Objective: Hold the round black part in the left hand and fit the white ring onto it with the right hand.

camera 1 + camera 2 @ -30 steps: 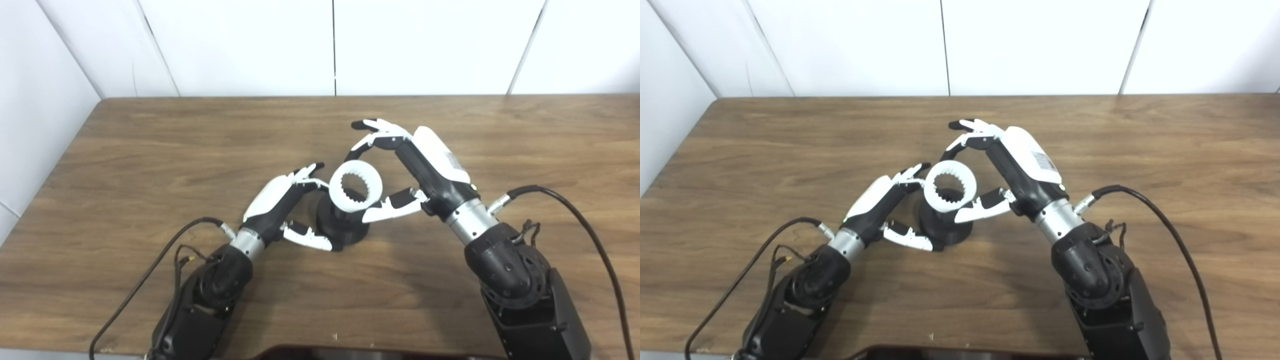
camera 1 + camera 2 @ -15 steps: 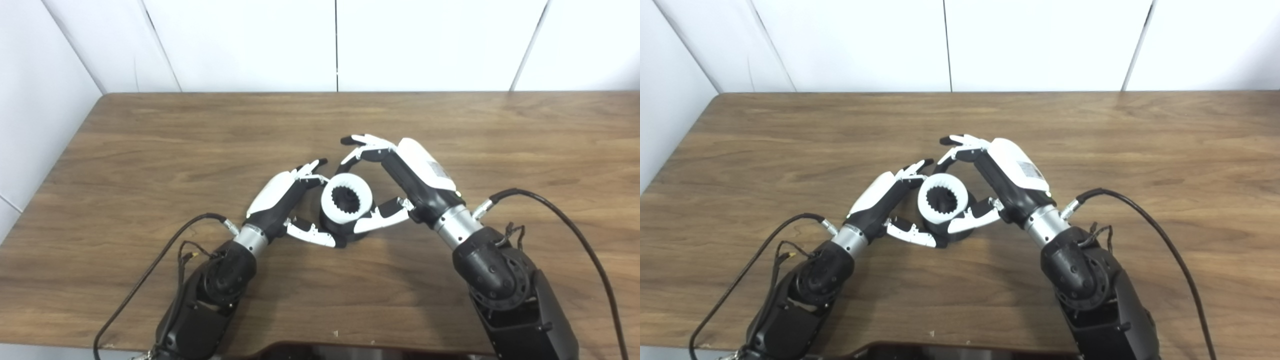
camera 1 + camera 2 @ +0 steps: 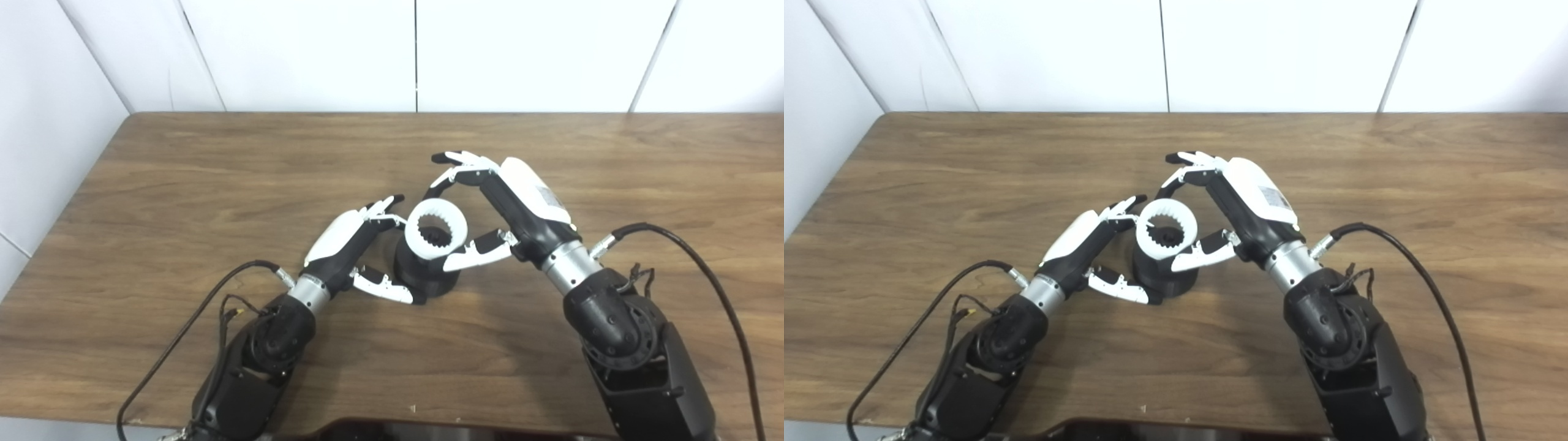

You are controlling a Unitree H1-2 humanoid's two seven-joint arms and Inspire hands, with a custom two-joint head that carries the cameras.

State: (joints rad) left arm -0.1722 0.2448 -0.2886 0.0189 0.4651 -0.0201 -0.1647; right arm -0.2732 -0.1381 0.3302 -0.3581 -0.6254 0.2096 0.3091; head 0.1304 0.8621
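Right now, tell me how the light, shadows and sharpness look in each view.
Left eye view: even, soft light, a faint shadow on the table beside the black part; the white ring looks sharp, teeth readable. Right eye view: pale glare on the far right tabletop, slight softness overall, dark blurred shape at the bottom edge.

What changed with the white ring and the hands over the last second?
The right hand pushed the white ring down onto the round black part half a second ago, then lifted it back up; it now sits raised and tilted over the part's top, much as a second ago. The left hand stayed open beside the black part on the table.
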